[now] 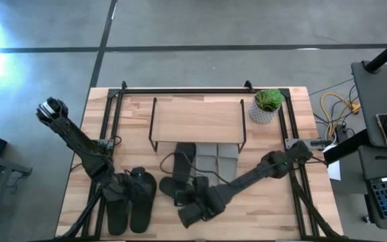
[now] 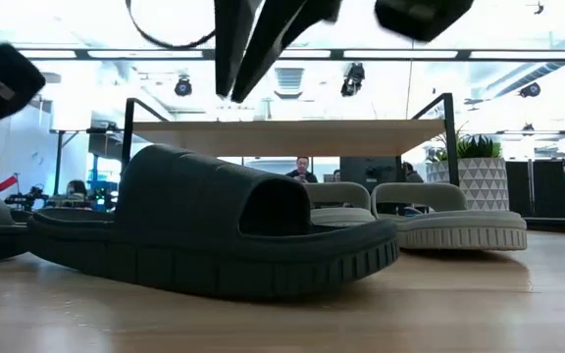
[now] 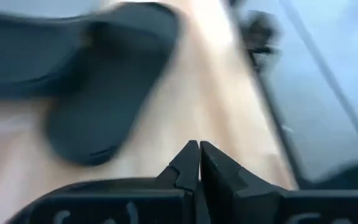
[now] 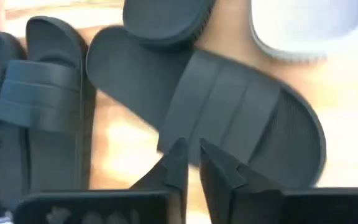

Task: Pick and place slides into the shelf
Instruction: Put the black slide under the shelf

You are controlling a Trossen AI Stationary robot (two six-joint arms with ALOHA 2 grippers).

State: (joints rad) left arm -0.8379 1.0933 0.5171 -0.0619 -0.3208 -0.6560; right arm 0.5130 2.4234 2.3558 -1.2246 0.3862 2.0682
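Dark olive-green slide [image 1: 170,186]: lower centre of the high view, in front of the shelf [image 1: 197,119], long axis diagonal. Right gripper [image 4: 190,163]: directly above its strap, fingers barely parted, holding nothing, nearer arm. Left gripper [image 3: 199,163]: pressed together, over the black pair [image 1: 133,202], lower left.

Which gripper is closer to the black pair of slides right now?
Left. The left gripper sits right over the black pair at the table's front left, while the right gripper is off beside it, above the olive slide.
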